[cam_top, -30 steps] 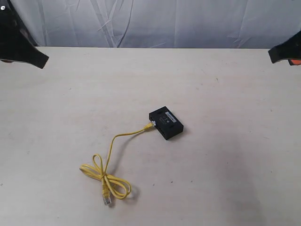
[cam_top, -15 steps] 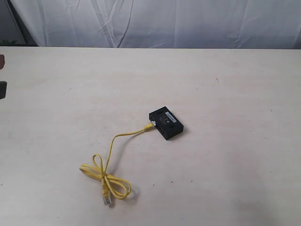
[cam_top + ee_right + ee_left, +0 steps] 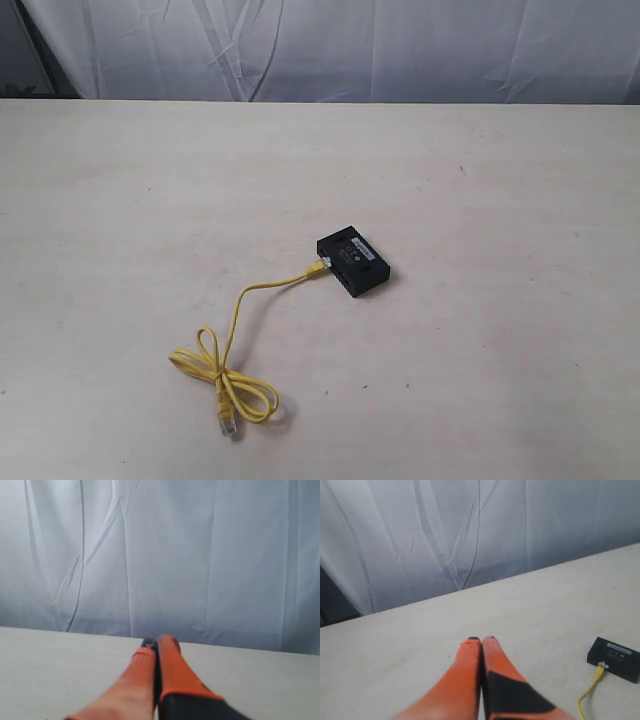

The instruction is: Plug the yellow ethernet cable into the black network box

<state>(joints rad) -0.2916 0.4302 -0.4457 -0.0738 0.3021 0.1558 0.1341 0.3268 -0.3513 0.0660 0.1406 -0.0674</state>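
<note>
The black network box (image 3: 352, 264) lies flat near the middle of the pale table, and it shows again in the left wrist view (image 3: 614, 659). The yellow ethernet cable (image 3: 240, 300) has one plug (image 3: 314, 269) in the box's side. Its other end (image 3: 228, 420) lies loose beyond a small coil near the front. My left gripper (image 3: 481, 640) is shut and empty, held above the table well away from the box. My right gripper (image 3: 159, 641) is also shut and empty, facing the backdrop. Neither arm shows in the exterior view.
A white cloth backdrop (image 3: 330, 45) hangs behind the table's far edge (image 3: 320, 101). A dark gap (image 3: 335, 607) opens beside the cloth in the left wrist view.
Both arms have drawn back out of the exterior view: the left arm left at the left edge, the right arm at the right edge. The cable and box have not moved.
</note>
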